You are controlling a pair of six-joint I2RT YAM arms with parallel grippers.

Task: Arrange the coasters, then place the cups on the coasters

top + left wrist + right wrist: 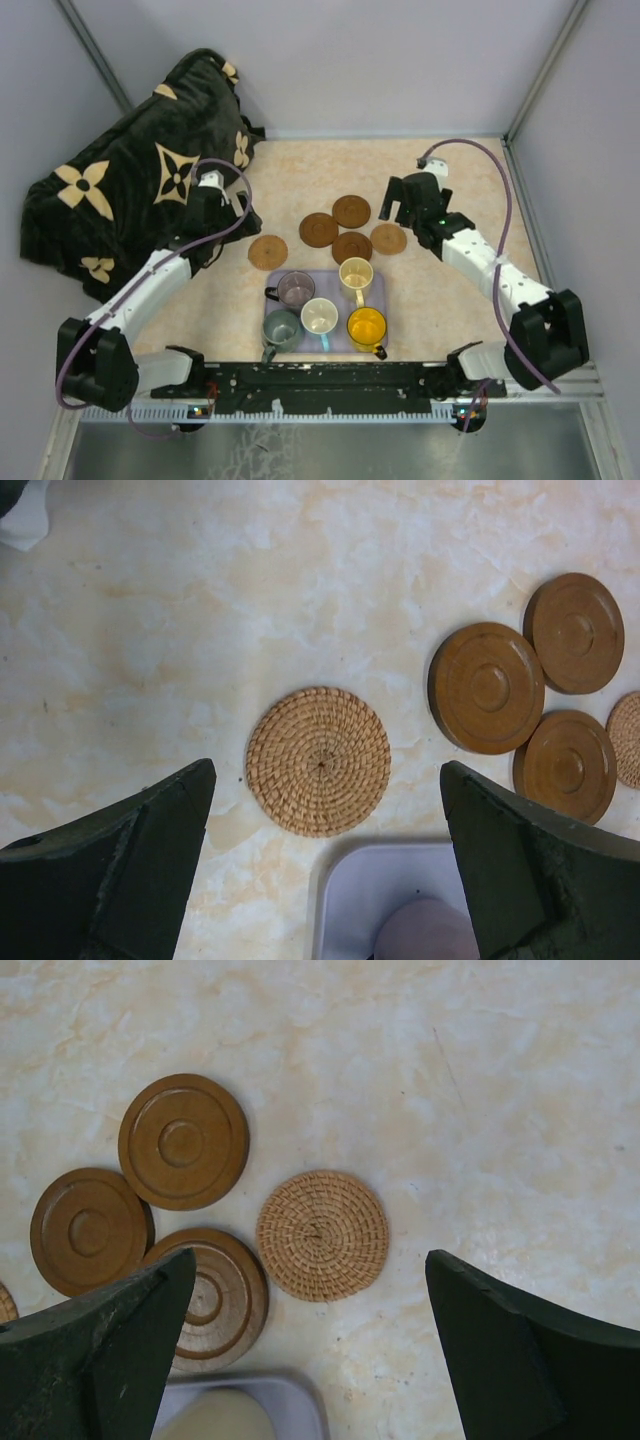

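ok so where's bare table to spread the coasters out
Free: the far strip of table between the coasters and back wall; the patches left and right of the tray. Crowded: three wooden coasters bunched beyond the tray, a woven one flanking each side; five cups fill the tray.

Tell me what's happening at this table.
Nothing is held yet. Both grippers are open: the left gripper hovers near the left woven coaster, the right gripper near the right woven coaster. Three wooden coasters cluster between those two. All five cups sit on the lavender tray.
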